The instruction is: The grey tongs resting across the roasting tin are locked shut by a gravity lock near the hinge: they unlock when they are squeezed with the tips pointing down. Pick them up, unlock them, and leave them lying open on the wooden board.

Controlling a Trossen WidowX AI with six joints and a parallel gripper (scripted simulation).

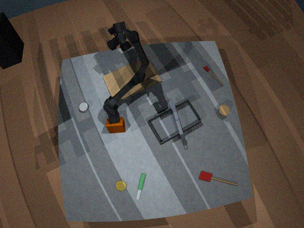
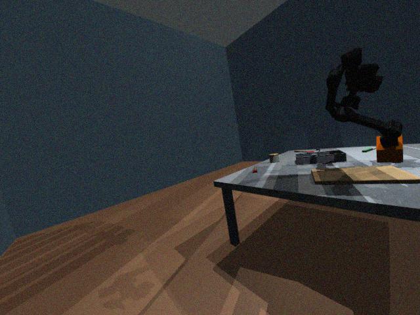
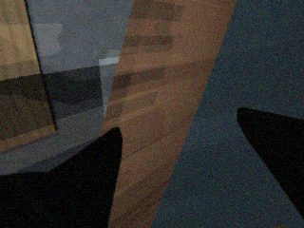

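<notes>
The grey tongs [image 1: 181,129] lie across the roasting tin [image 1: 154,131] [image 2: 340,156] in the top view, both ends past its rims. Their arms look closed together; a small loop shows at the lower end. The wooden board [image 1: 115,79] [image 2: 366,175] [image 3: 14,45] lies flat, partly under the arm and its shadow, and is bare. My gripper [image 1: 109,37] [image 3: 178,123] is open and empty, raised high beyond the board near the table's edge. In the wrist view its dark fingers stand wide apart. The tongs are not in the wrist view.
The orange base block [image 1: 116,127] [image 2: 390,154] is left of the tin. A white round piece [image 1: 83,107], a tan cylinder [image 1: 223,109] [image 2: 273,157], a yellow disc [image 1: 120,185], a green-and-white stick [image 1: 141,182] and two red-headed tools [image 1: 205,175] [image 1: 206,69] lie around.
</notes>
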